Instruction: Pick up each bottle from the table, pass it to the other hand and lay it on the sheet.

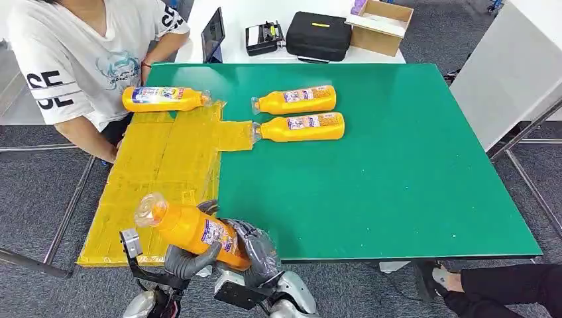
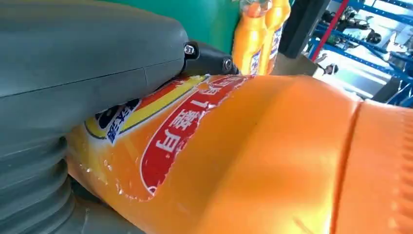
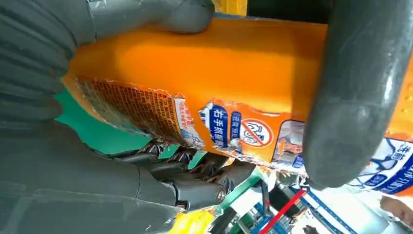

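Bottle (image 1: 192,228) gripped by left hand (image 1: 189,260) and right hand (image 1: 255,255), fingers partly hidden.

green table (image 1: 397,185) | yellow sheet (image 1: 159,165) | three orange bottles (image 1: 301,126)

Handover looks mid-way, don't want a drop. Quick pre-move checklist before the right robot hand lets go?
1. Left robot hand grips the held orange bottle: ok, thumb and fingers wrap its body.
2. Right robot hand also on the bottle: ok, both hold it.
3. Bottle over the yellow sheet: ok, cap end hangs above its near edge.
4. Free spot on sheet: ok, one bottle lies at its far end.
5. Person's arm beside the sheet: not ok, close.
6. Two table bottles left: ok, lying on the green table.
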Action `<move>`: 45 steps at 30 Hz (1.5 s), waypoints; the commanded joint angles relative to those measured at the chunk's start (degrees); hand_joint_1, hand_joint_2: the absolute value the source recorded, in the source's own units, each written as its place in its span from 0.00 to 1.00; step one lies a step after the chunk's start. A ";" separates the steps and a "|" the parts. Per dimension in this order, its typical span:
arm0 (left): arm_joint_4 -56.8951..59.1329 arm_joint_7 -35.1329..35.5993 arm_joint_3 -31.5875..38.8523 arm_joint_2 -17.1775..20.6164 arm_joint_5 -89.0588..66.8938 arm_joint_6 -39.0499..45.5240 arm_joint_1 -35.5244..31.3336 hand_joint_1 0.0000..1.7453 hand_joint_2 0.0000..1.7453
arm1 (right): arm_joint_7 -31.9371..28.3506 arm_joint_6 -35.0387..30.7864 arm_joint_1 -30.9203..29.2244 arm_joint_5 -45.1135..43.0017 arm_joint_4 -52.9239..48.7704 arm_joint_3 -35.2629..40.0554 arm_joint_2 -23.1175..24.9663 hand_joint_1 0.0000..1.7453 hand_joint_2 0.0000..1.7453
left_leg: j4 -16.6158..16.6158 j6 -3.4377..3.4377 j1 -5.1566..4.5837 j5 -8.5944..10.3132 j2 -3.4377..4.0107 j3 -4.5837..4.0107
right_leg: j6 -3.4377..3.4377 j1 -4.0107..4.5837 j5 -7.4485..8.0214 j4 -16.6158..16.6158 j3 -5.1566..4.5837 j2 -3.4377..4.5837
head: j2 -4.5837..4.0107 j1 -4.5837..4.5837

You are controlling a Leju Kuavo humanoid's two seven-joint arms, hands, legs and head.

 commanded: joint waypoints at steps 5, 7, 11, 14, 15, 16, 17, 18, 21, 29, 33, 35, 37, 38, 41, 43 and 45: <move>-0.47 0.67 -2.21 -0.74 2.48 -1.67 -0.43 1.00 1.00 | 0.95 1.04 -0.54 1.12 4.66 2.75 0.20 1.00 1.00 | -0.02 0.01 0.04 -0.06 0.00 0.14 | -0.13 0.07 -0.06 -0.05 0.17 -0.07 | 0.00 0.00; -0.72 0.69 -1.97 -0.90 2.79 -1.52 -0.28 1.00 1.00 | 1.09 1.05 -0.51 1.16 4.60 2.71 0.21 1.00 1.00 | 0.03 0.01 0.11 -0.21 0.07 0.41 | -0.28 0.18 -0.18 -0.08 0.48 -0.07 | 0.00 0.00; -1.88 1.00 -0.90 -1.21 3.02 -0.11 -0.17 1.00 1.00 | 1.34 0.37 -0.33 1.53 4.19 2.61 0.23 0.91 1.00 | -0.01 0.01 0.05 -0.06 0.00 0.14 | -0.13 0.07 -0.06 -0.05 0.17 -0.06 | 0.00 0.00; -3.36 1.03 0.21 -0.90 3.08 0.76 -0.43 1.00 1.00 | 1.32 -2.03 -0.36 1.32 1.40 1.61 0.14 0.35 1.00 | 0.01 0.00 0.06 -0.06 0.02 0.12 | -0.15 0.08 -0.06 -0.03 0.14 -0.05 | 0.00 0.00; -4.47 0.22 0.69 -0.54 2.36 1.50 -0.58 1.00 1.00 | 1.19 -2.75 -0.29 0.76 -0.14 0.95 0.23 0.00 1.00 | 0.02 0.01 0.08 -0.11 0.02 0.20 | -0.21 0.12 -0.10 -0.04 0.25 -0.08 | 0.00 0.00; -6.24 -0.45 1.77 -0.07 1.49 2.83 -1.14 1.00 1.00 | 1.28 -3.63 -0.20 -0.05 -2.91 0.03 0.36 0.00 1.00 | 0.04 0.00 0.06 -0.08 0.01 0.13 | -0.17 0.10 -0.08 0.00 0.17 -0.07 | 0.00 0.00; -7.74 -0.57 2.83 0.19 1.20 3.76 -1.64 1.00 1.00 | 1.41 -3.82 -0.22 -0.49 -5.34 -0.34 0.26 0.00 1.00 | 0.06 0.00 0.10 -0.15 0.06 0.25 | -0.26 0.15 -0.13 -0.02 0.29 -0.06 | 0.00 0.00; -9.05 -0.15 3.70 0.45 1.22 3.96 -2.13 1.00 1.00 | 1.77 -3.64 -0.19 -0.79 -7.74 -0.51 0.02 0.00 1.00 | 0.12 -0.01 0.10 -0.12 0.07 0.09 | -0.23 0.14 -0.10 0.06 0.13 -0.03 | 0.00 0.00; -11.36 1.06 6.79 0.72 0.22 7.25 -4.63 1.00 1.00 | 1.38 -5.10 0.58 -3.60 -15.82 -2.14 -0.27 0.00 0.00 | 0.13 -0.01 0.11 -0.10 0.07 0.06 | -0.23 0.15 -0.09 0.08 0.11 -0.03 | 0.00 0.00; -10.50 0.11 9.57 0.68 -2.90 13.44 -8.32 1.00 1.00 | -1.80 -7.36 2.29 -8.69 -22.27 -3.92 -0.78 0.00 0.00 | 0.03 0.00 0.07 -0.02 -0.01 0.10 | -0.16 0.11 -0.03 0.01 0.15 -0.09 | 0.00 0.00; -10.05 -3.23 10.84 0.66 -10.94 21.84 -11.10 1.00 1.00 | -4.74 -9.89 3.66 -12.46 -28.13 -4.37 -0.89 0.00 0.00 | 0.00 0.00 0.05 0.00 0.00 0.08 | -0.13 0.07 -0.01 0.00 0.12 -0.06 | 0.00 0.00; -9.98 -3.20 11.04 0.81 -11.86 22.58 -11.60 1.00 1.00 | -4.55 -10.09 3.93 -12.62 -29.41 -4.37 -1.01 0.00 0.00 | 0.05 0.00 0.08 0.00 -0.09 0.05 | -0.16 0.09 -0.04 0.03 0.13 -0.16 | 0.00 0.00; -8.83 -5.62 11.08 1.05 -23.43 33.19 -13.91 1.00 1.00 | -4.91 -11.68 4.03 -13.11 -31.99 -4.28 -1.24 0.00 0.00 | 0.05 -0.01 0.09 -0.03 -0.01 0.08 | -0.19 0.11 -0.04 0.01 0.14 -0.08 | 0.00 0.02; -7.33 -6.70 9.14 2.68 -35.17 41.32 -15.92 1.00 1.00 | -5.86 -11.78 4.07 -15.16 -33.98 -4.48 -1.13 0.00 0.00 | 0.05 -0.01 0.11 -0.08 0.06 0.21 | -0.24 0.14 -0.07 0.00 0.26 -0.04 | 0.00 0.02; 2.01 -2.99 7.88 4.54 -58.49 52.97 -22.62 1.00 1.00 | -5.65 -12.89 3.88 -17.23 -38.57 -4.43 -1.09 0.00 0.00 | 0.08 -0.02 0.08 0.03 -0.17 -0.01 | -0.18 0.11 -0.05 0.08 0.08 -0.24 | 0.00 0.02; 9.72 -1.99 7.34 5.45 -66.69 56.02 -26.60 1.00 1.00 | -5.75 -12.87 3.53 -17.82 -39.55 -4.18 -0.91 0.00 0.00 | 0.11 -0.02 0.16 -0.07 -0.09 0.22 | -0.33 0.22 -0.13 0.06 0.32 -0.23 | 0.00 0.02; 13.28 -0.96 6.37 6.11 -71.56 58.78 -28.11 1.00 1.00 | -5.74 -12.48 3.25 -18.44 -39.27 -3.92 -0.98 0.00 0.00 | 0.02 -0.01 0.09 0.07 -0.24 0.20 | -0.30 0.15 -0.08 0.03 0.32 -0.35 | 0.00 0.02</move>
